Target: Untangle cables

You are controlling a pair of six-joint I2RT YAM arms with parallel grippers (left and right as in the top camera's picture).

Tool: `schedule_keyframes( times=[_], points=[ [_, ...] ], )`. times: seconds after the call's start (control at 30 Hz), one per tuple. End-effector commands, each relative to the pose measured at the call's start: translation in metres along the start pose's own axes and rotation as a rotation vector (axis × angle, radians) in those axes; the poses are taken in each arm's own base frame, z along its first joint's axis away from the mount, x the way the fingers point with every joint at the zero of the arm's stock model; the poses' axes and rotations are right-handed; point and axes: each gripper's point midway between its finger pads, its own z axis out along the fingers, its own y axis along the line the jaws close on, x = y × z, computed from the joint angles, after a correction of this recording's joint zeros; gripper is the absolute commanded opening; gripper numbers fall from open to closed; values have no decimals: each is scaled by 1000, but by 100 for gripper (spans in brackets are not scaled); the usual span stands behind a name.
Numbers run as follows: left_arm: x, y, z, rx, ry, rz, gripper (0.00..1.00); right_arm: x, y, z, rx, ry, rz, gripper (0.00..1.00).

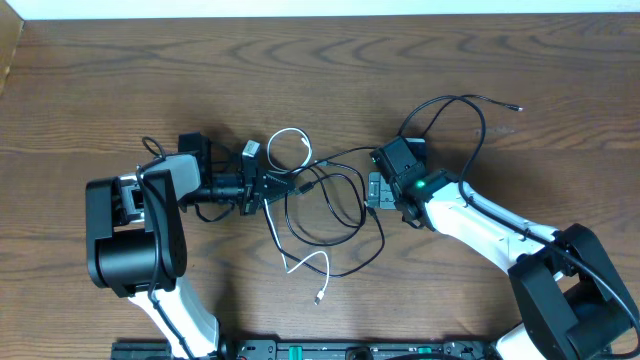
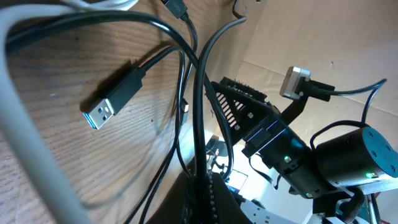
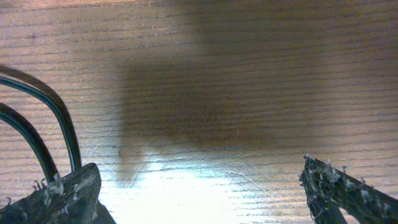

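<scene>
Cables, several thin black cords and one short white cord, lie tangled at the middle of the brown wood-grain tabletop, between the two arms. One black cord strays toward the far right corner. The black left gripper has its jaws pressed together on a black cord at the tangle's left side. The white-armed right gripper stands beside the tangle's right side, a green light on its wrist.

Only the left wrist view shows a black USB plug with a blue tongue, lying flat on the wood. In the right wrist view the right gripper is spread wide over bare wood, two black cords curving at its left finger.
</scene>
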Motion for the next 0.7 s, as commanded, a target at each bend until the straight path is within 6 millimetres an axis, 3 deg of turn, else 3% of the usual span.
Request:
schedule_keyframes(
  times=[0.0,0.43,0.53,0.67],
  points=[
    [1,1,0,16,4,-6,7,0,-2,2,11,-2,14,99],
    [6,0,0,27,16,-39,7,0,-2,2,11,-2,14,99],
    [8,-9,0,79,25,-9,8,0,-2,2,10,-2,14,99],
    [16,-37,-5,236,39,91,7,0,-2,2,11,-2,14,99]
  ],
)
